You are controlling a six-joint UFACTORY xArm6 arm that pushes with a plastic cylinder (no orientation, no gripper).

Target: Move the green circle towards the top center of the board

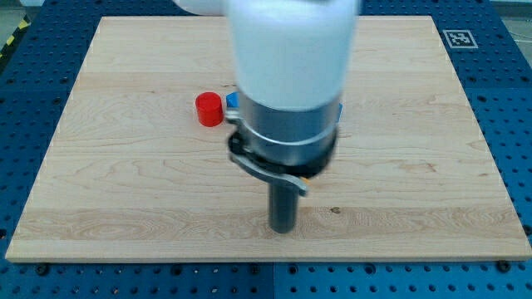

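Observation:
The green circle does not show in the camera view; the arm's white and grey body [289, 79] covers the middle of the board. A red cylinder block [209, 109] stands left of the arm. A blue block [232, 100] peeks out just right of the red one, mostly hidden behind the arm. A small orange-yellow bit [309, 175] shows under the arm's collar. My tip [284, 228] rests on the wooden board [125, 191] near the view's bottom centre, below and right of the red block, touching no visible block.
A black-and-white marker tag [459, 38] sits at the board's top right corner. Blue perforated table [33, 100] surrounds the board on all sides.

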